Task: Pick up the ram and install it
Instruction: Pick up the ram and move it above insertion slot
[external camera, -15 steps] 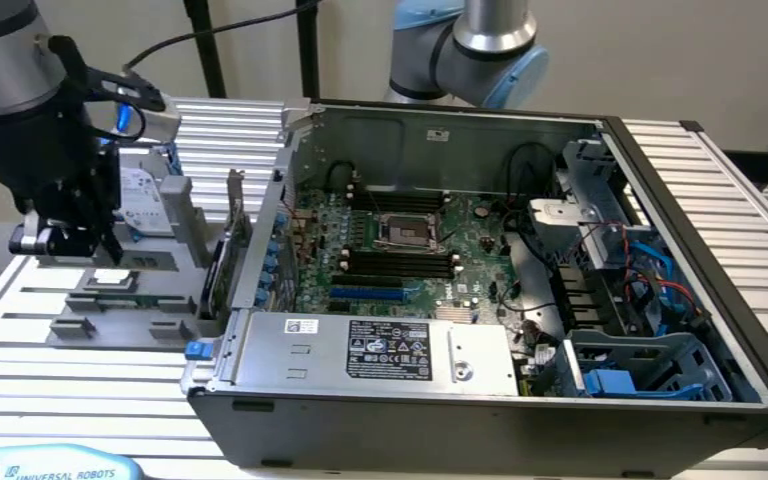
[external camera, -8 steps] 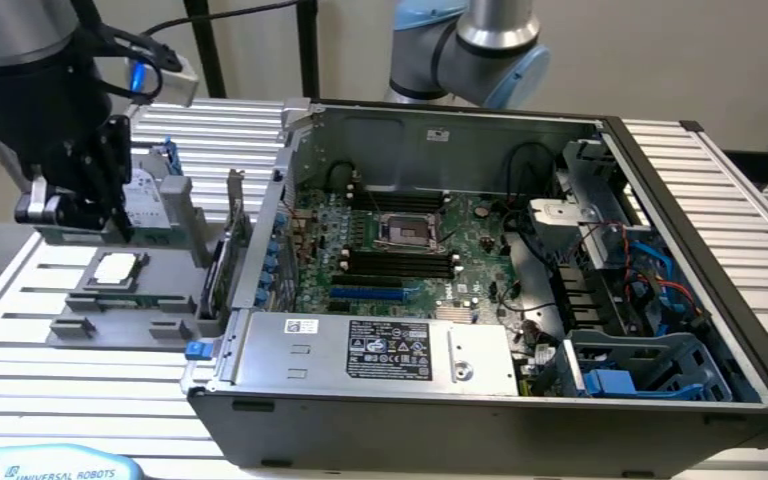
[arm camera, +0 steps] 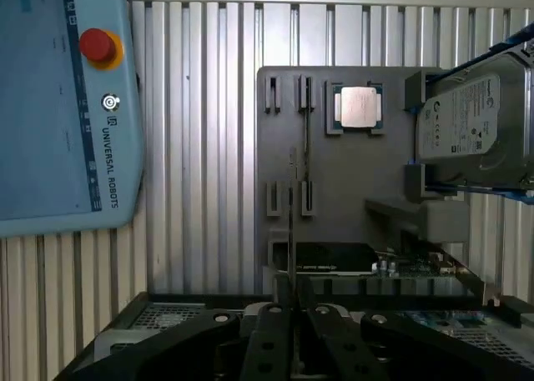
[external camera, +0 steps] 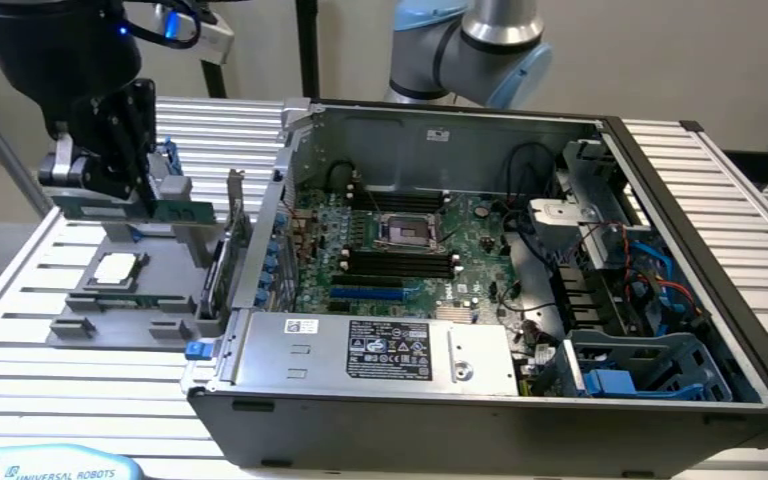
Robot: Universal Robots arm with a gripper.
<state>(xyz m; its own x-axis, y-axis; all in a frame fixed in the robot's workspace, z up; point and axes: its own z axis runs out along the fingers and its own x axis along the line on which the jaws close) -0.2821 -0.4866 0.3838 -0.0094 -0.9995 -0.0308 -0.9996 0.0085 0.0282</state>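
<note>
A robot arm's pincer (external camera: 101, 192), clenched on the ram (external camera: 97, 207), hangs over a gray tray (external camera: 104, 330) at the exterior view's upper left. Beside it an open computer case (external camera: 704, 200) takes up that view's centre and right. From the wrist camera the green stick shows edge-on as a thin line running out from between the closed fingers. It sits over the tray but out of line with the tray's slotted holders, so it looks lifted clear. By that reading the pick-up is done and the install is not. The black memory slots (external camera: 391, 262) sit mid-motherboard at the centre of the exterior view, well apart from the ram, and whether any is already filled cannot be told. The tray also carries a square silver processor (arm camera: 360, 107), a hard drive (arm camera: 467, 127) in a blue bracket and an expansion card (arm camera: 334, 260). Everything rests on a worktop (external camera: 37, 370) of ribbed aluminium slats, where a pale blue teach pendant (arm camera: 58, 106) with a red stop button lies near the tray. A plain light wall closes the room behind, with dark stand poles at the exterior view's top.
</note>
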